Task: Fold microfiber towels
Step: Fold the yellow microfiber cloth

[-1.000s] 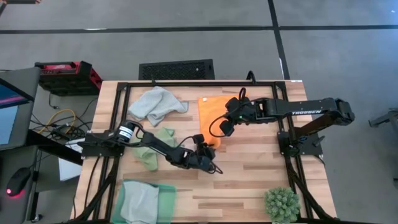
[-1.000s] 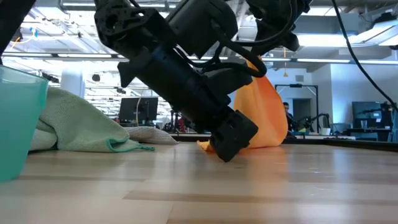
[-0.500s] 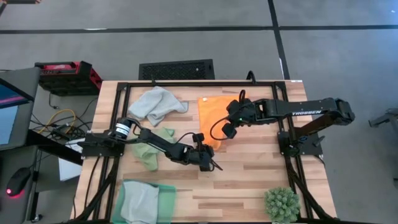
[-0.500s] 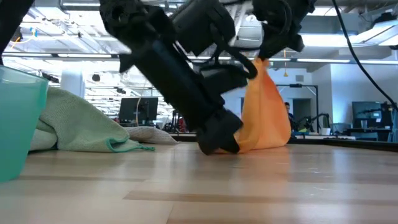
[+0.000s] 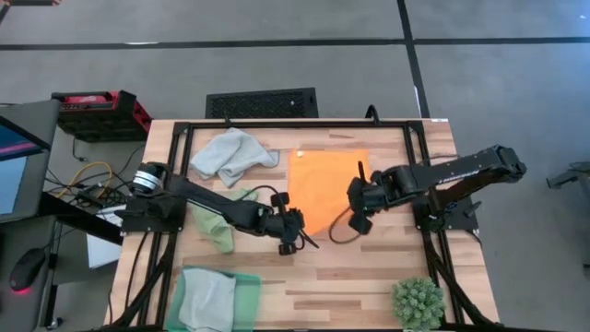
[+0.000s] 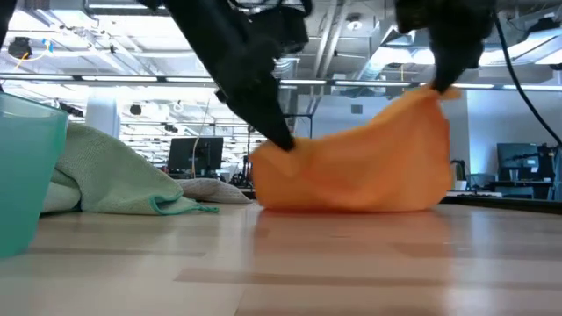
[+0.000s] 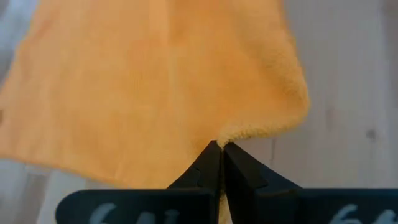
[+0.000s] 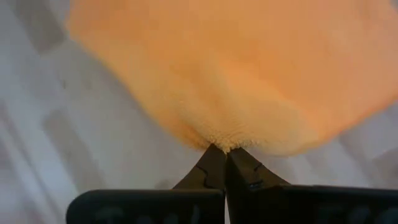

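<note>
Behind your counter you have an open room with ceiling lights and monitors, probably a lab. On the wood lie a grey towel, a green towel and a tray. The orange towel is spread mid-counter: your left hand and right hand are each clamped on a near corner.

The towel lies mid-table between left tool and right tool.
</note>
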You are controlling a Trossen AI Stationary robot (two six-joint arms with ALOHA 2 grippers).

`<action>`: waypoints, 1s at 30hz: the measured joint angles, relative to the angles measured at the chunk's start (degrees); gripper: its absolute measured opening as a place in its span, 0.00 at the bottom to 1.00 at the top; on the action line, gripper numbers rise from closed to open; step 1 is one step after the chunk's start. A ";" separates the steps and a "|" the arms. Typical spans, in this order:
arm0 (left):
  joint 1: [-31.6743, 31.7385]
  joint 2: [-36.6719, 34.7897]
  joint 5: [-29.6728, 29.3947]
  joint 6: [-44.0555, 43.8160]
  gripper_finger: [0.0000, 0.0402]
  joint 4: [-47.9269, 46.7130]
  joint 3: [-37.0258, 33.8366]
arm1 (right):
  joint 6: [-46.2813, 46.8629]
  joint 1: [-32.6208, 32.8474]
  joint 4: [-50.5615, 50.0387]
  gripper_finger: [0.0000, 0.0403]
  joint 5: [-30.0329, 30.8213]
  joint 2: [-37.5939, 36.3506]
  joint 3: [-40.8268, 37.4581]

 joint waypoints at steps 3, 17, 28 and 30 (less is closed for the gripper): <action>0.00 -2.16 2.75 -3.08 0.00 -4.36 0.04 | 2.09 3.31 -1.02 0.03 -1.67 0.00 -1.00; -0.14 -3.60 2.44 -7.54 0.00 -8.40 0.09 | 10.53 9.53 0.09 0.03 -3.08 0.04 -6.66; 5.47 -3.54 -4.04 -9.45 0.00 -8.99 0.04 | 10.03 -3.46 2.17 0.03 6.49 0.04 -11.66; 6.89 -3.54 -3.93 -9.39 0.00 -8.86 -0.01 | 8.04 -6.05 3.27 0.03 6.62 0.04 -12.52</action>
